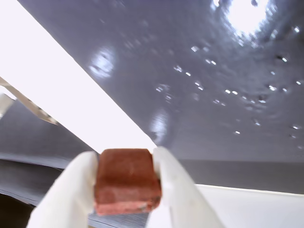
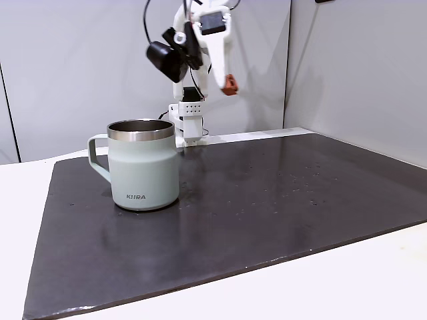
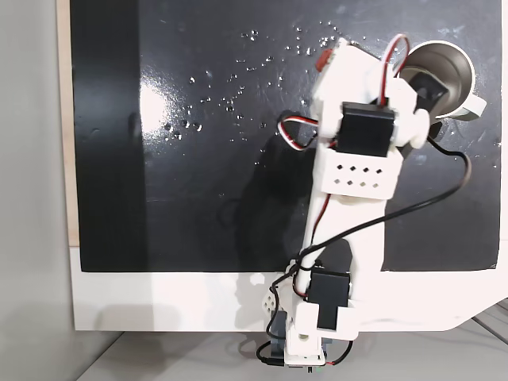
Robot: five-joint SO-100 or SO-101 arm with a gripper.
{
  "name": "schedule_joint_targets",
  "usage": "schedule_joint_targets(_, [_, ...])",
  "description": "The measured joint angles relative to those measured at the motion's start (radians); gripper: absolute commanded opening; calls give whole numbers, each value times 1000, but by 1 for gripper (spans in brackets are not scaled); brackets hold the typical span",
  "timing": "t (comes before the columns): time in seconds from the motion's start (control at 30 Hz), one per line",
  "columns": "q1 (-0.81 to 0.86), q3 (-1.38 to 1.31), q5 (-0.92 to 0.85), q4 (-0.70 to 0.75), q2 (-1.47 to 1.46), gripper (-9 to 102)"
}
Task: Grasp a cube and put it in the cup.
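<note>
**Cube gripped aloft, mug standing on the dark mat**

Hidden or unclear: in a fixed view from above, the white arm (image 3: 353, 171) covers part of the mug (image 3: 452, 59); most of its steel rim and the stub of its handle show past the arm. The cube (image 3: 323, 58) is a small red sliver there at the arm's far end, its shape unreadable. In the wrist view the two white fingers (image 1: 71, 190) are cut off by the bottom edge, and the background is blurred, speckled with bright glare spots.

Gripper (image 1: 126, 183): jaws closed narrowly on the reddish-brown cube (image 1: 127, 180), one finger pressed to each side face; its top and front faces are exposed.

Edges and room: in a fixed view from the side, the pale sage-green mug (image 2: 143, 164) stands upright on the dark mat (image 2: 267, 207), handle pointing left, "KIIRA" lettering near its base. The mat to the right of the mug and in front of it lies open. The gripper (image 2: 229, 85) holds the cube (image 2: 229, 84) high in the air, above and to the right of the mug, well apart from it.

View differences: the side view gives height above the mug; the wrist view alone gives the grip in detail; the view from above shows the mat's edges and the white table (image 3: 159, 302) around it.
</note>
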State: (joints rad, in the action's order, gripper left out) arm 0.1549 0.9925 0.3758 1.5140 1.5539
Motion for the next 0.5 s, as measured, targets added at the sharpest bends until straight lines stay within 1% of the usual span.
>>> schedule_joint_targets(0.27, [209,-107,-51,72,-14,0])
schedule_joint_targets(0.5, [333,-236,-92,121,-149,0])
